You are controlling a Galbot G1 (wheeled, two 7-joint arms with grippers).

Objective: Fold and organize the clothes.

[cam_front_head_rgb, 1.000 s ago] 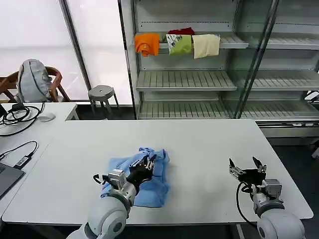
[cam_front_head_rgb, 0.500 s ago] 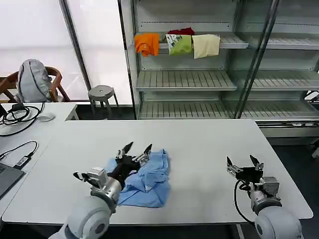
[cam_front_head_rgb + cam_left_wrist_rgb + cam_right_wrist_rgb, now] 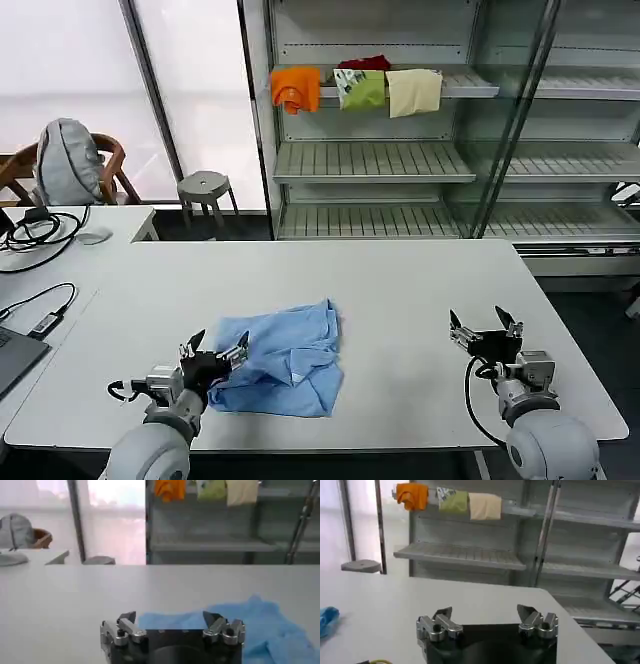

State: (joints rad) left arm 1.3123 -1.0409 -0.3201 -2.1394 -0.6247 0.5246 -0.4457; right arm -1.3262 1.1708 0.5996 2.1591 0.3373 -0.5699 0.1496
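**Blue T-shirt bunched on the table, both grippers empty**

Behind your white table (image 3: pixel 400 300) stands a metal shelving unit (image 3: pixel 400 160) with an orange cloth (image 3: pixel 295 88), a green cloth (image 3: pixel 362 88) and a cream cloth (image 3: pixel 414 91) draped over its upper shelf. Off to the robot's left you have a grey backpack (image 3: pixel 65 160) sitting on a wooden chair, a small round stool (image 3: pixel 203 187) by the window, and a second desk with black cables (image 3: pixel 30 228) lying on it.

Your T-shirt (image 3: pixel 285 358) lies crumpled on the table near the front edge, a little to the left of centre, its light blue fabric folded over itself in loose wrinkles. From the left wrist camera you see it spread just beyond and to one side of the fingers.

Your left gripper (image 3: pixel 213 350) sits low over the table at the shirt's left edge, fingers spread apart and holding nothing. You cannot tell whether a fingertip touches the cloth.

Your right gripper (image 3: pixel 483 325) waits over bare table well to the right of the shirt, its fingers also spread wide and empty.
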